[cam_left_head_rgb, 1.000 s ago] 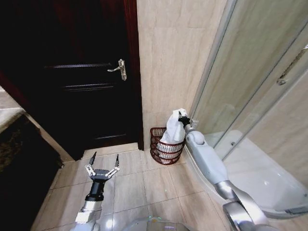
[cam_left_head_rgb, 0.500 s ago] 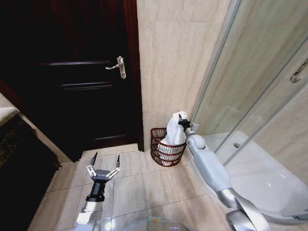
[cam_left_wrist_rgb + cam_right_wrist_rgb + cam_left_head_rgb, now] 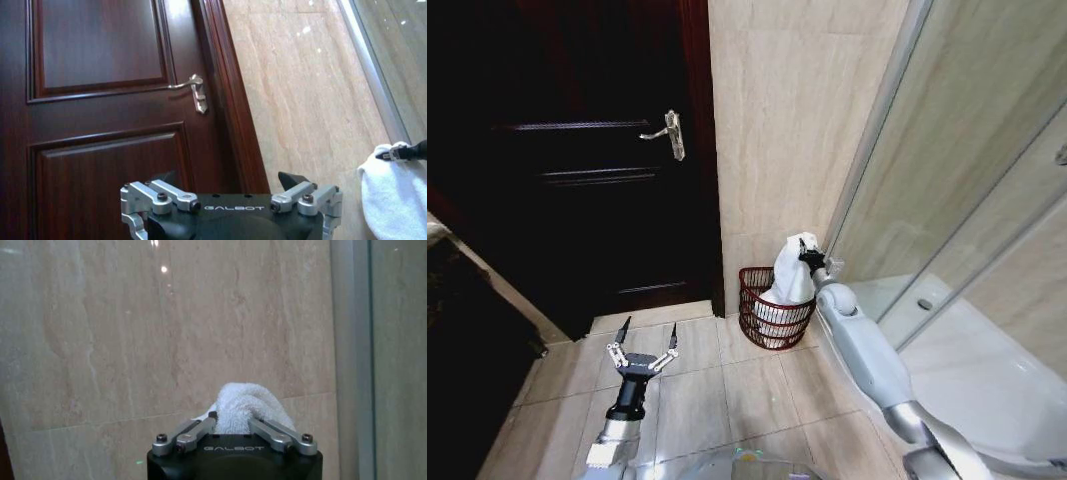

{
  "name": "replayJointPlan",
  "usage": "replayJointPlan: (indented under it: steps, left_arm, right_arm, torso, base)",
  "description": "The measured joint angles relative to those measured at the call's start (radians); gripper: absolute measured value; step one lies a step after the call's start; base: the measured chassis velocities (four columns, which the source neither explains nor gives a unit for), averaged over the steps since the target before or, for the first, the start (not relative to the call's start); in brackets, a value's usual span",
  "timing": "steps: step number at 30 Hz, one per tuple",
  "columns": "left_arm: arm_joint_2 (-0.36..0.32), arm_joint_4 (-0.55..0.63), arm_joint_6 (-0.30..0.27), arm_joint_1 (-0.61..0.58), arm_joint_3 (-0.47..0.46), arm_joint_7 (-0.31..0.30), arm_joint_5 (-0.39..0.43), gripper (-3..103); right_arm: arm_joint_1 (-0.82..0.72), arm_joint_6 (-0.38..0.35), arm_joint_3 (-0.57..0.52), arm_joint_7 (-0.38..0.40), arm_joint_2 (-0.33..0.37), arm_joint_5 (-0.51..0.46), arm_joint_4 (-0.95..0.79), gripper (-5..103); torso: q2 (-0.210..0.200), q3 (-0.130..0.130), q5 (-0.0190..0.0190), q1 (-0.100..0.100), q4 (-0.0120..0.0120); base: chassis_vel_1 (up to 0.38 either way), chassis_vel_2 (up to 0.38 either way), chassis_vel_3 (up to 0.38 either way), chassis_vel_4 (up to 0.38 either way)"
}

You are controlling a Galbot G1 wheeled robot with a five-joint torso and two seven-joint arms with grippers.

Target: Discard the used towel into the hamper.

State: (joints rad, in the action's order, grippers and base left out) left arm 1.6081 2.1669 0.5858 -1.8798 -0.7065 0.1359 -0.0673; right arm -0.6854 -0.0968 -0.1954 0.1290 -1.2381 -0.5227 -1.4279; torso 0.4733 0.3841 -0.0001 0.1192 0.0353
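Jaws of the right gripper [image 3: 806,253] pinch the towel [image 3: 793,280] above the hamper [image 3: 773,308]; left gripper [image 3: 640,345] spread.

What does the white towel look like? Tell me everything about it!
The towel is white and fluffy, like terry cloth. The right claw is shut on its top end, and a bunched fold pokes up between the fingers in the right wrist view. The rest hangs down in soft folds, with its lower end already inside the hamper, a dark red-brown open-weave basket on the tiled floor, close to the beige wall beside the dark door. The towel is crumpled, not spread flat.
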Motion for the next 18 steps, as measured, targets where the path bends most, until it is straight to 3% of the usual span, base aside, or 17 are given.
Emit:
replayJointPlan:
  steps: [18]
  left_arm:
    - [0.0, 0.005, -0.003, 0.004, -0.007, -0.003, 0.021, 100]
  right_arm:
    - [-0.073, -0.01, -0.008, 0.021, 0.017, 0.005, -0.109, 5]
  torso:
    - [-0.072, -0.044, 0.0001, -0.028, 0.0001]
  base:
    - [-0.028, 0.036, 0.035, -0.03]
